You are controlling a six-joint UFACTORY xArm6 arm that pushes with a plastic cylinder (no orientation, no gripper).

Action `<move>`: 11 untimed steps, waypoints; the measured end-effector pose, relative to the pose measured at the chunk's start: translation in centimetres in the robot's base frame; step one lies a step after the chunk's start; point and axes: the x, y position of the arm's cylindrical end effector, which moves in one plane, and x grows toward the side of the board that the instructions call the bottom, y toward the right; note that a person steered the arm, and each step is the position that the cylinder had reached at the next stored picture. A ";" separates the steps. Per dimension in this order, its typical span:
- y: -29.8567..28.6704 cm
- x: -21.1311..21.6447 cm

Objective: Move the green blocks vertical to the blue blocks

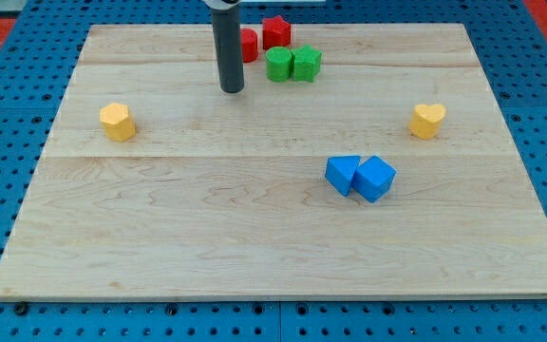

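Two green blocks sit side by side near the view's top: a round green block and a green star-like block touching it on its right. Two blue blocks lie touching each other right of the board's middle: a blue block and a blue cube. My tip rests on the board left of the green blocks, apart from them, and well up and left of the blue blocks.
A red block, partly hidden behind my rod, and a red star block sit just above the green blocks. A yellow hexagonal block is at the left, a yellow heart block at the right. The wooden board lies on a blue pegboard.
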 end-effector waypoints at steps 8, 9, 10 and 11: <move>7.5 -5.5; 12.5 -5.2; 14.8 -5.2; 9.1 -5.2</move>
